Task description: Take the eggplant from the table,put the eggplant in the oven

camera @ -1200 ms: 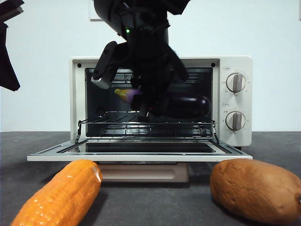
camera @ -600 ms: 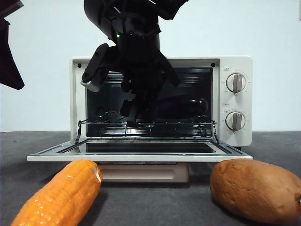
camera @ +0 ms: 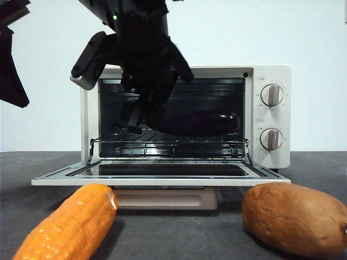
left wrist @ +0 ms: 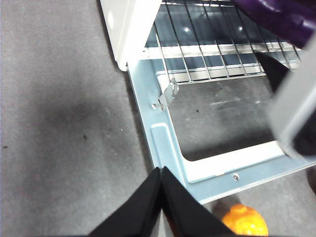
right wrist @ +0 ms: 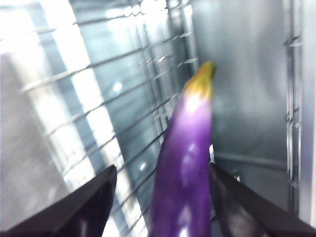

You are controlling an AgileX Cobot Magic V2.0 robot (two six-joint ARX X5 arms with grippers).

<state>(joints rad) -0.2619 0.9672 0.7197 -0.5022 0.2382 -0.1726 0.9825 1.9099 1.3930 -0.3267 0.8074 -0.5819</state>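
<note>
The glossy dark purple eggplant lies on the wire rack inside the cream-white oven, whose door hangs open. My right gripper hovers at the oven mouth, left of the eggplant, open. In the right wrist view the eggplant stretches away between the spread jaws of that gripper, its yellow-green stem end pointing into the oven. My left gripper is shut and empty above the grey table, beside the door's corner. A purple end of the eggplant shows in the left wrist view.
An orange corn cob lies on the table at the front left, a brown sweet potato at the front right. The corn's tip shows near the left gripper. The left arm hangs at the picture's left edge.
My right gripper has drawn back up and to the left from the oven's inside. The eggplant stays behind, lying on the rack.
</note>
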